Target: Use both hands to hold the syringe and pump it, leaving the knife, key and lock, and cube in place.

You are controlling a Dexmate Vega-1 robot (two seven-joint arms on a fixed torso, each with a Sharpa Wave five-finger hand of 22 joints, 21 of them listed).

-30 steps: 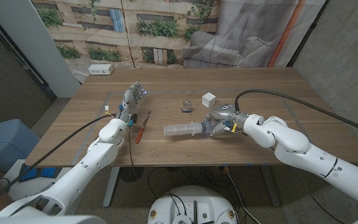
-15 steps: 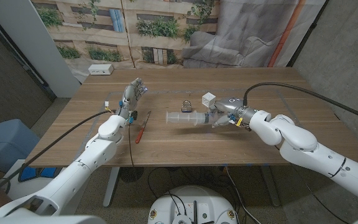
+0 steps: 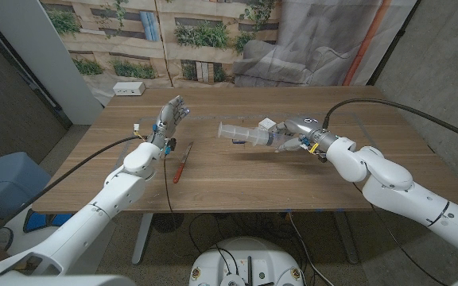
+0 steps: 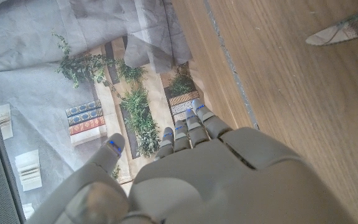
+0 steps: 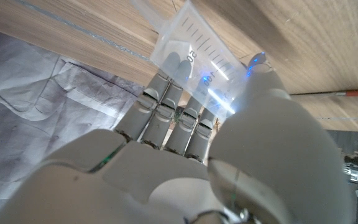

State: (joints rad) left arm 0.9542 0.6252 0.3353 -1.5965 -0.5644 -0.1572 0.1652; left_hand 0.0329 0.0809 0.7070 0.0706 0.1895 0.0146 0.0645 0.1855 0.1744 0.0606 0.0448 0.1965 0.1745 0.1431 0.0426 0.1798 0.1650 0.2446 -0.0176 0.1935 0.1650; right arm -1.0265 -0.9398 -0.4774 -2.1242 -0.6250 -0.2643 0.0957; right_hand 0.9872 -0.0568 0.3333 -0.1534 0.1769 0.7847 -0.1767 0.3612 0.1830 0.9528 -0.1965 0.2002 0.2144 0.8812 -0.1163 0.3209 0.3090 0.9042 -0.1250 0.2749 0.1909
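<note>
Now, the scene line by line:

Syringe [image 3: 249,133]: lifted off the wooden table [image 3: 237,179], lying roughly level in the air above its far middle, the free end pointing toward the robot's left, likely so the other hand can take that end.

Right hand [image 3: 293,135]: grasping the syringe at its right end; in the right wrist view the fingers [image 5: 166,115] wrap under the clear marked barrel and the thumb presses from the other side, a hold that looks firm enough to steady the barrel.

Left hand [image 3: 169,117]: released, holding nothing, fingers spread and raised over the table's left part, well apart from the syringe; it seems poised to come across for the two-handed pump.

Knife [image 3: 180,164]: flat on the table beside the left forearm, untouched.

Lock [image 3: 238,140]: on the table just under the syringe; the key cannot be told apart.

Cube [image 3: 267,125]: behind the syringe, partly hidden.

Step in hand: judged as bringing the hands together; pumping not yet begun.
</note>
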